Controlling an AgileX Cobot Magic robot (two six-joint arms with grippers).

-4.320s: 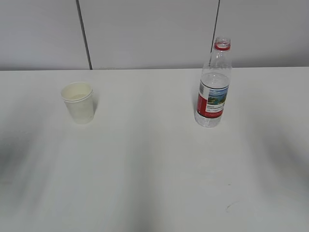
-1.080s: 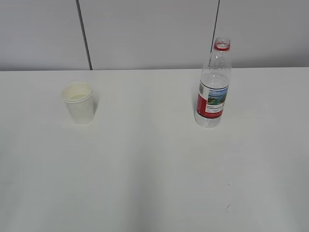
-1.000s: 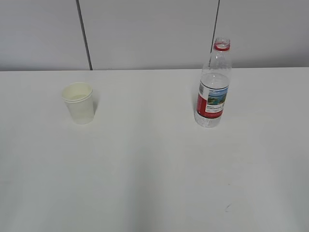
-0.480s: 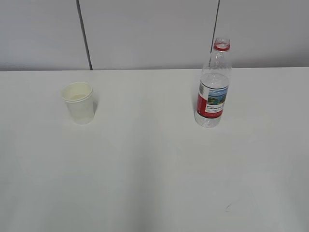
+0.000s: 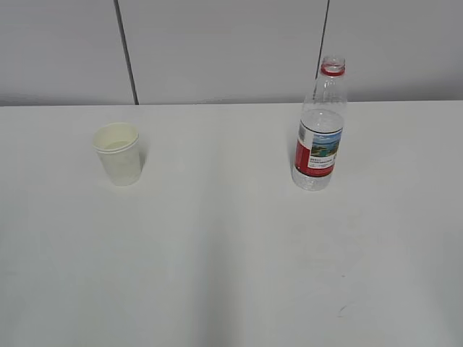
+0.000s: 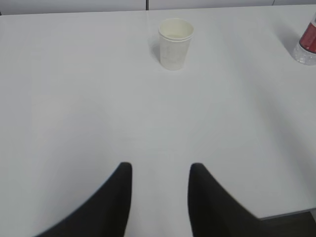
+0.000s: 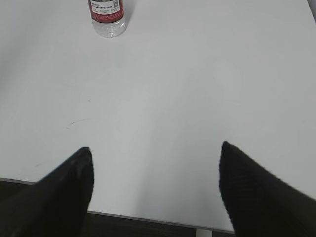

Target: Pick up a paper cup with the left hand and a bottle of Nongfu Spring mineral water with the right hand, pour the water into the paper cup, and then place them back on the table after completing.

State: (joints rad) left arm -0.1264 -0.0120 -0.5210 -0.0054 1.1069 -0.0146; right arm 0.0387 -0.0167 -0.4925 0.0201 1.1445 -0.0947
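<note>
The left hand (image 6: 160,170) has its jaws a moderate gap apart, holding nothing, above the near part of the table (image 5: 231,253). The right hand (image 7: 155,153) is spread much wider, also empty. One paper cup (image 5: 117,153) stands upright at the left, and one uncapped bottle (image 5: 319,130) stands well apart at the right, its water (image 5: 321,119) seemingly reaching near the shoulder. Both wrist views cut the bottle off at the frame edge.
</note>
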